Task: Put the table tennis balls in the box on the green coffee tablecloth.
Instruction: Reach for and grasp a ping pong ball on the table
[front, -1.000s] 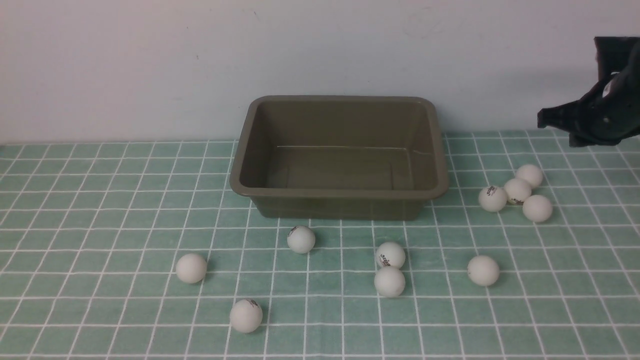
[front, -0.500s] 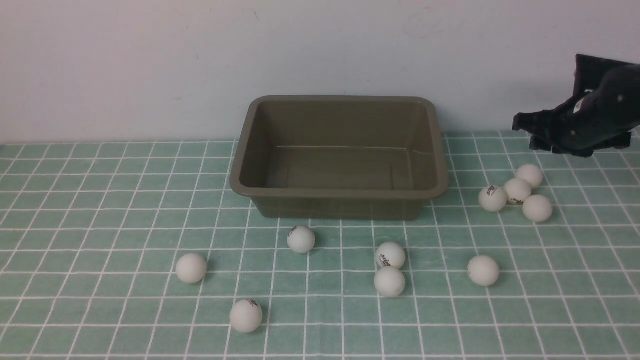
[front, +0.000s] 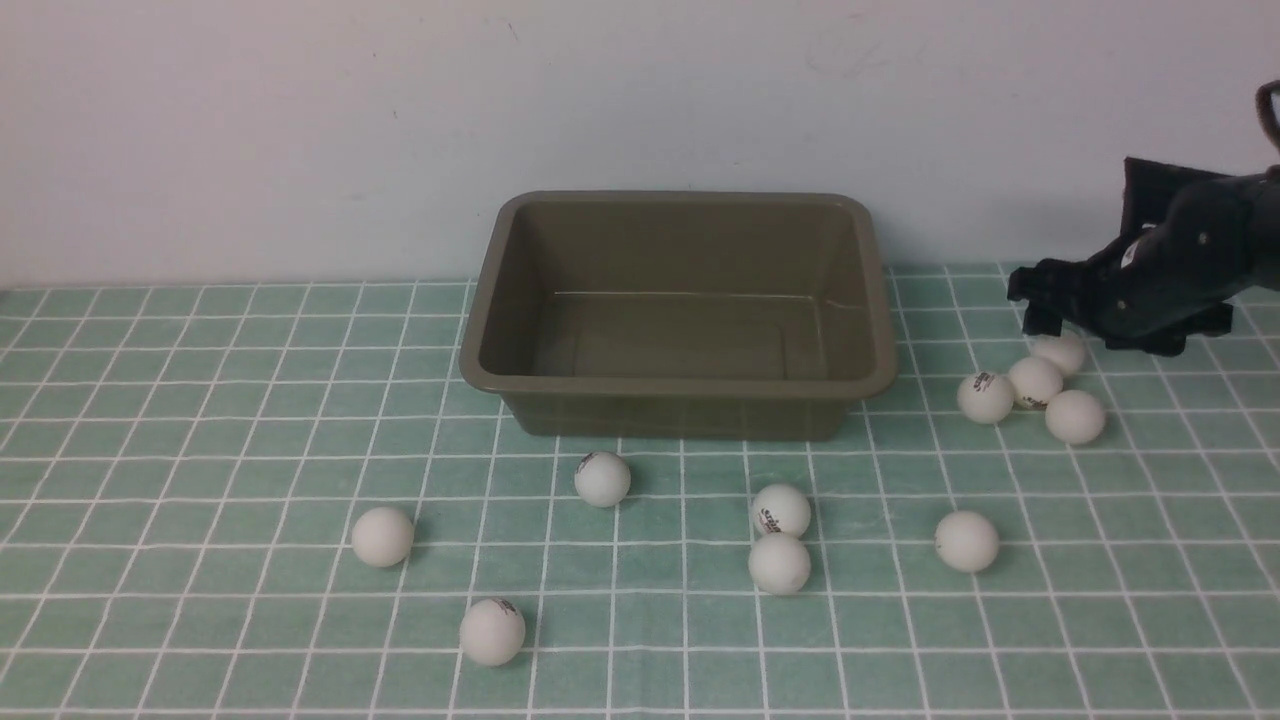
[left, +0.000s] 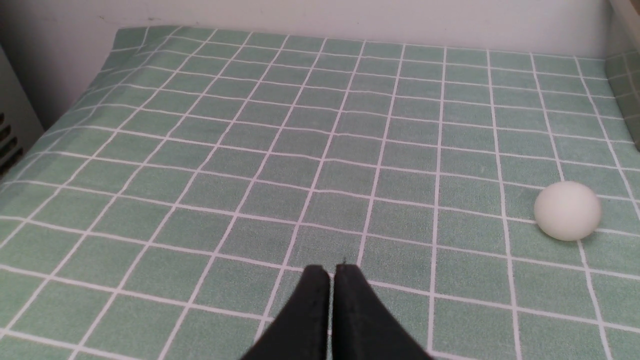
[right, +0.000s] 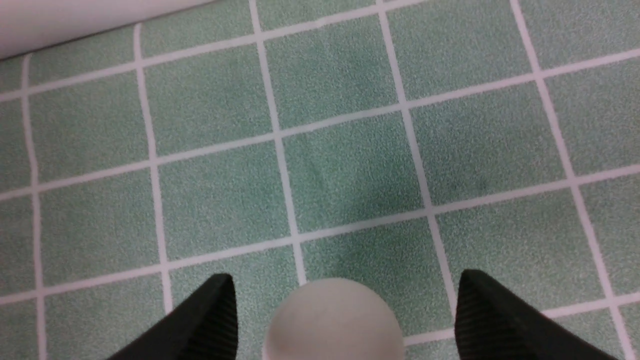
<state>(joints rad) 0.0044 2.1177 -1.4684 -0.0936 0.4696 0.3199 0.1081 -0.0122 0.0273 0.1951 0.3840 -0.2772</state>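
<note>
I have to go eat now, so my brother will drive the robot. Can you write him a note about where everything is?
Left gripper: shut, empty, over the cloth.
Right gripper: open, jaws either side of a ball, not gripping it.
Box: empty.
Balls: all ten on the cloth, four bunched right of the box, six nearer the robot.
Done: nothing yet. Left: every ball into the box.

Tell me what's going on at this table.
The right gripper, jaws open, hangs low over one ball in the cluster right of the box. The ball sits between the jaws but is not gripped. The box is empty, and ten balls lie on the cloth. The left gripper is shut on nothing, above the cloth.
</note>
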